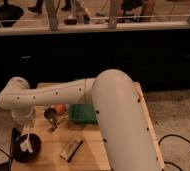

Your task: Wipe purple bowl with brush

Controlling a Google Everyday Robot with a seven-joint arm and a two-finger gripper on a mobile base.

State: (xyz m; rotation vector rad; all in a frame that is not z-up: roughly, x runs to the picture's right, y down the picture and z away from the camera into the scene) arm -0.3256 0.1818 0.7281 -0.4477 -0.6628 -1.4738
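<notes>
The purple bowl (28,149) sits at the front left corner of the wooden table, very dark and round. My gripper (23,127) hangs straight above it at the end of the white arm. It is shut on the brush (25,141), a small whitish piece that reaches down from the fingers into the bowl. The brush's pale head rests on the inside of the bowl, left of its middle. The arm hides part of the table behind the bowl.
A small metal cup (51,115) stands right of the gripper, with an orange object (61,107) behind it. A green rectangular tray (82,114) lies mid-table. A flat greyish block (71,148) lies in front. The table's left edge (13,145) runs beside the bowl.
</notes>
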